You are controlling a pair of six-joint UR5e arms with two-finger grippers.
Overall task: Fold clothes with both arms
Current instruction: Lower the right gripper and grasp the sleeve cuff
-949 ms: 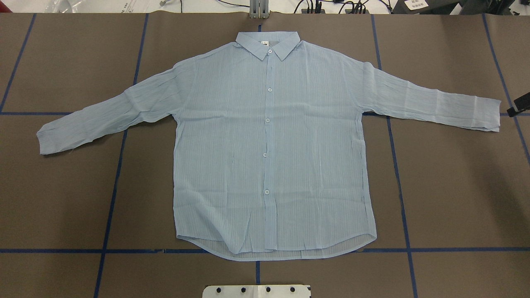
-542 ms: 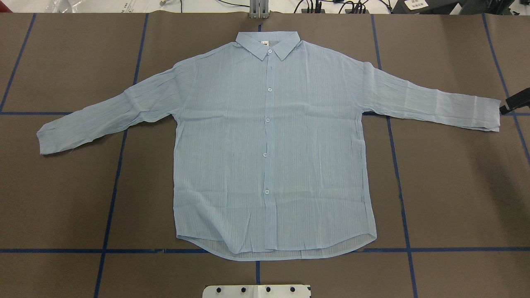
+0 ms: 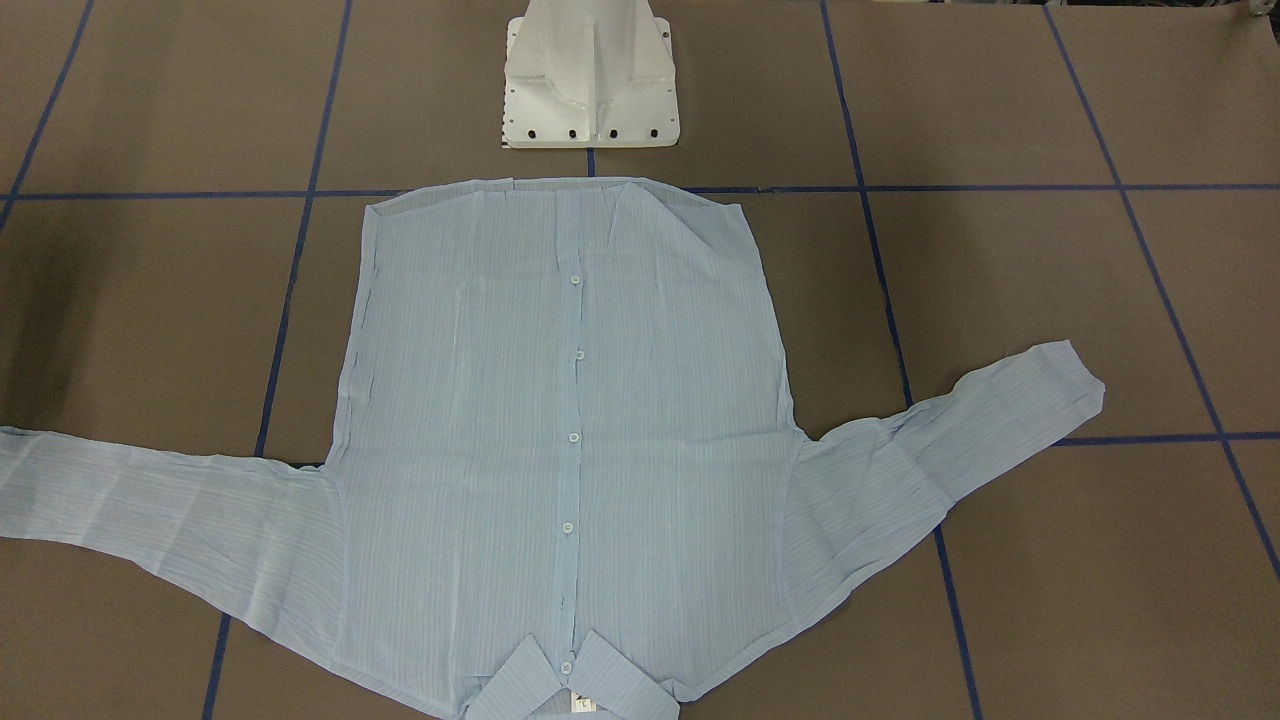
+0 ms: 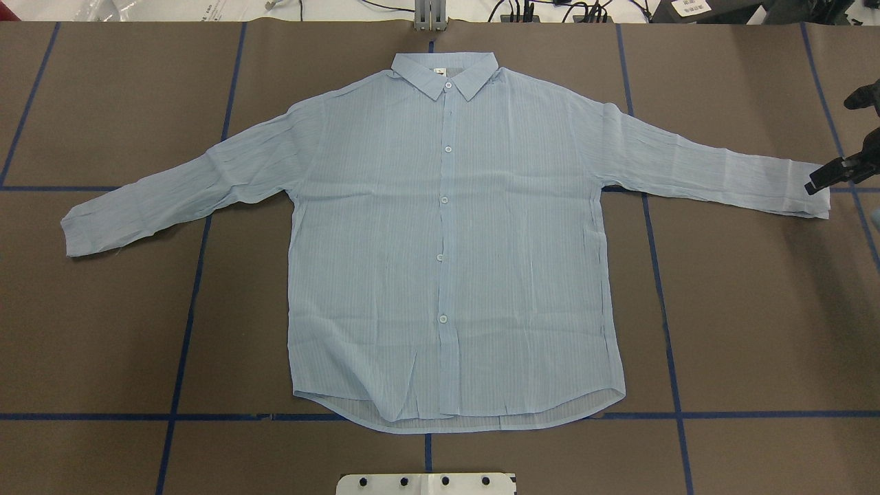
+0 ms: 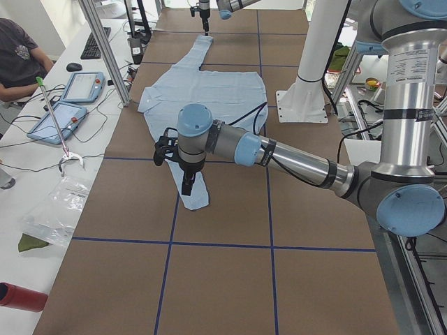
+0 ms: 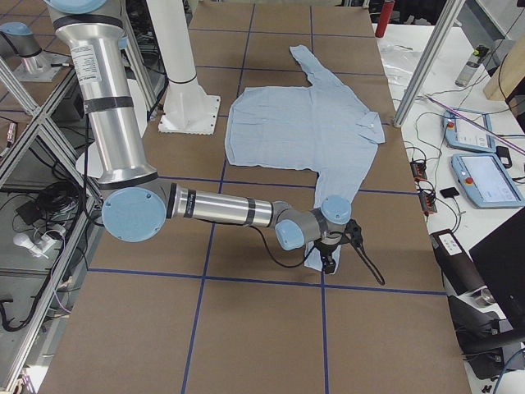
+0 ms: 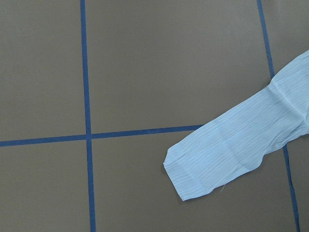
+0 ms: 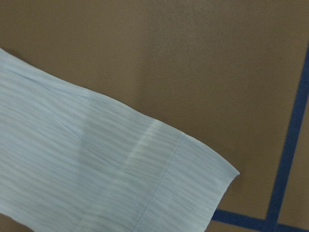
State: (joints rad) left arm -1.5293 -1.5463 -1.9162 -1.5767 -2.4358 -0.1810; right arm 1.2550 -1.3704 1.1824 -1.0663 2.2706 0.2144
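Observation:
The light-blue pinstriped shirt [image 4: 447, 240] lies flat and buttoned, collar at the far edge and both sleeves spread out; it also shows in the front view [image 3: 560, 430]. My right gripper [image 4: 821, 180] comes in at the right edge, low over the right cuff [image 4: 811, 196]. Only part of it shows, so I cannot tell if it is open. The right wrist view shows that cuff [image 8: 193, 179] close up, flat and free. My left gripper [image 5: 187, 187] hangs above the left cuff [image 7: 203, 169]. It shows only in the left side view.
The white pedestal base [image 4: 426, 484] stands at the near edge, just below the shirt's hem. Blue tape lines [image 4: 185, 330] cross the brown table cover. Tablets and cables [image 5: 70, 98] lie beyond the far edge, where a person sits.
My right gripper has moved in from the table's right edge to over the end of the right cuff. The shirt has not moved.

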